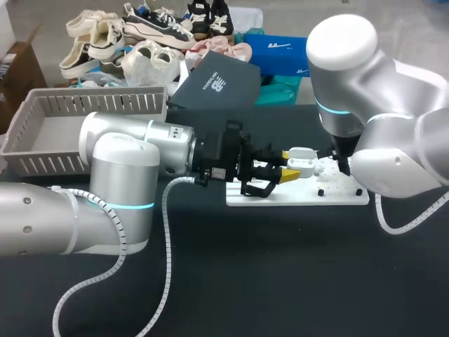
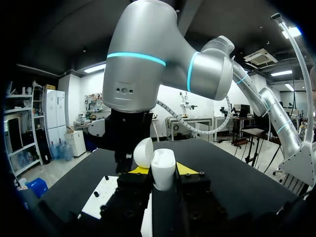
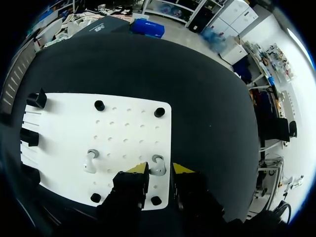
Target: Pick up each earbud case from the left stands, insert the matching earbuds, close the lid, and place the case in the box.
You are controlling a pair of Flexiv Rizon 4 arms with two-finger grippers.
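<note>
Over the flat white perforated board [image 1: 295, 197] on the black bench [image 1: 280, 281], held the small glossy white earbud case [image 2: 163, 165] in the left gripper [image 2: 163, 172], yellow tips pressed to its two sides, rounded lid [image 2: 143, 152] hinged up. Judged the step in hand as earbud insertion, with the case already off its stand; could not see into the case. Found the right gripper [image 3: 159, 170] low near one edge of the board, fingers narrowly parted around a white earbud [image 3: 158, 166] in its seat, near a black corner peg [image 3: 156, 200]; saw no grip on both sides. Noted a second white earbud [image 3: 90, 162] on the same board, apart. Called next for closing on the earbud, lifting straight, and aligning with the open case. Placed the grey slatted plastic basket [image 1: 42, 133] at the bench's far left corner.
</note>
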